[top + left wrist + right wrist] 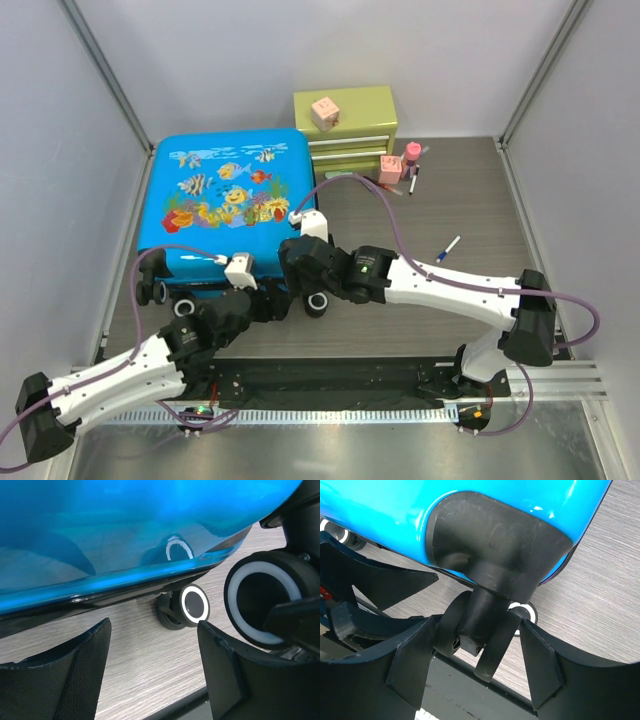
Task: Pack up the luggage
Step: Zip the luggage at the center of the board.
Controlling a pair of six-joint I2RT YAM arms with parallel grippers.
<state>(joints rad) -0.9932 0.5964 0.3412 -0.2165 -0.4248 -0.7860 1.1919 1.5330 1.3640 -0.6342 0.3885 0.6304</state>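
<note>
While my right gripper (479, 625) stands spread with nothing clamped, its two fingers straddling the black caster (487, 597) at the near right corner of the luggage (225, 200), my left gripper (154, 630) is likewise parted and empty. It sits low at the luggage's near edge, with a small white-ringed wheel (195, 604) ahead between its fingers and the blue shell overhanging it. The luggage lies flat and shut, print upward, directly beyond both grippers. With its wheels at my end, I judge its long axis to run away from me, so a push from here would go lengthwise. Both arms reach that near edge, the right one at the corner, the left nearer the middle. Left of the luggage the enclosure wall is close and leaves little room. Right of it the table (480, 210) gives room, which I judge the better side for swinging a lid or sliding the case. Beyond the luggage's far right corner stands a green drawer chest (345, 125) with small pink things beside it, so that way is crowded
</note>
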